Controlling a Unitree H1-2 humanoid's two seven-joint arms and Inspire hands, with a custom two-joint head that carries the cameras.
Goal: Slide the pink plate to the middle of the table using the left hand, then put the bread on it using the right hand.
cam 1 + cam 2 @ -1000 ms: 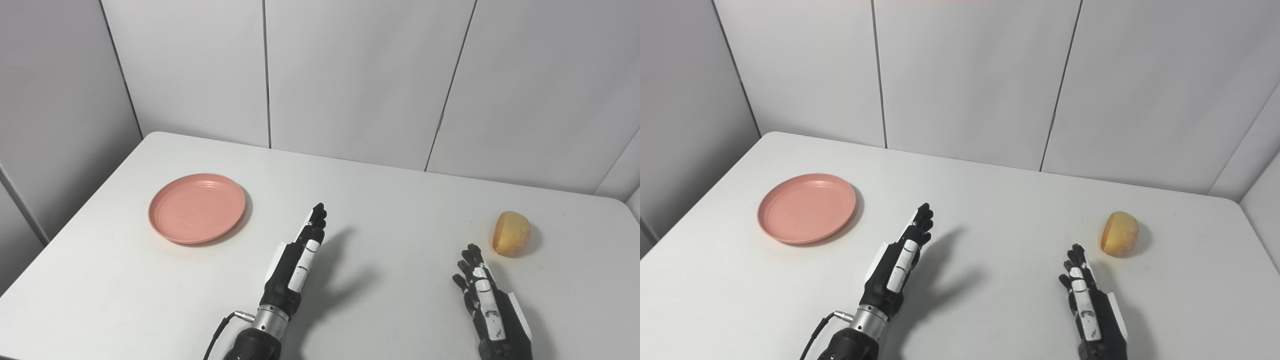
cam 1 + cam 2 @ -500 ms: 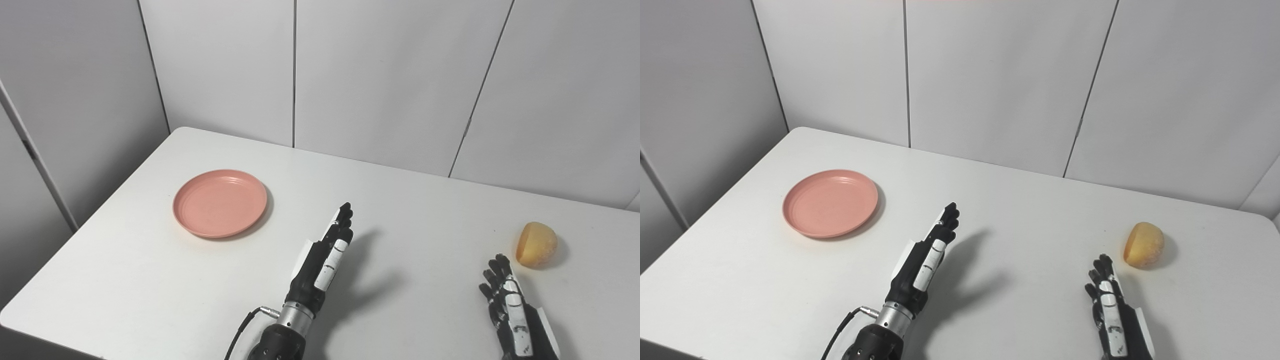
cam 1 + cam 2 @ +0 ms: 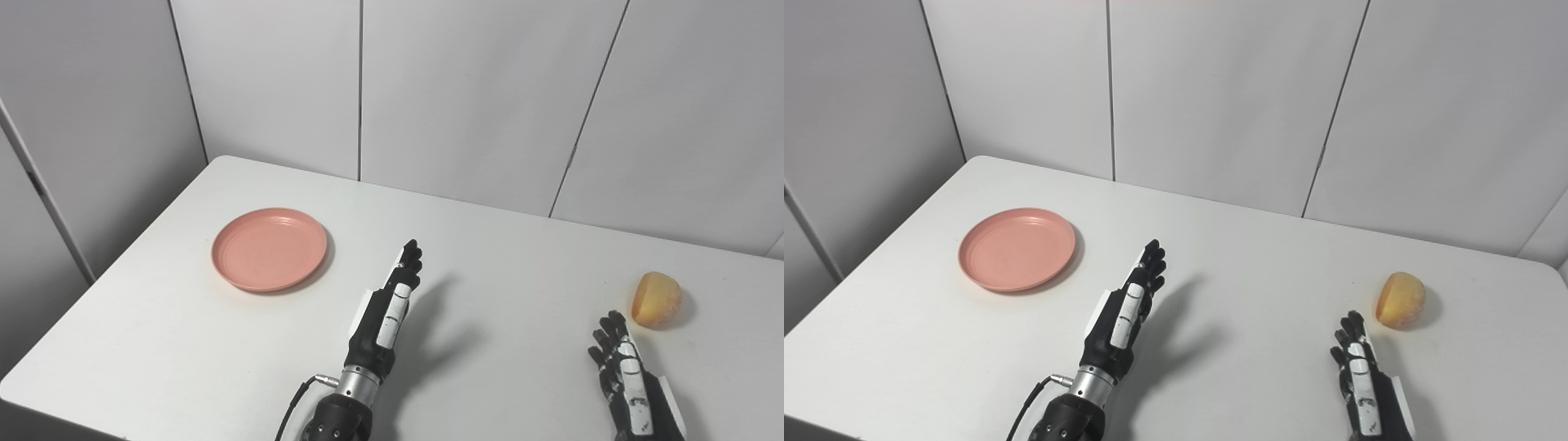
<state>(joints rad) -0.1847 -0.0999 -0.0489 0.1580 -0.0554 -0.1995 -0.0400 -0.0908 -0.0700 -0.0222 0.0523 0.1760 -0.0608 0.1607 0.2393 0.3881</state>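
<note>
A round pink plate lies flat on the left part of the white table, with nothing on it. A golden bread roll sits near the table's right edge. My left hand hovers over the table's middle, fingers straight and held edge-on, open, to the right of the plate and a hand's length from its rim. My right hand is low at the front right, fingers extended, open, just short of the bread and not touching it.
White wall panels stand right behind the table's far edge. The table's left edge and front left corner drop off to the floor. A black cable loops off my left wrist.
The camera swung left between the oldest frames and now. My left hand has since drifted a little left and forward, toward the plate. Plate, bread and right hand have stayed put.
</note>
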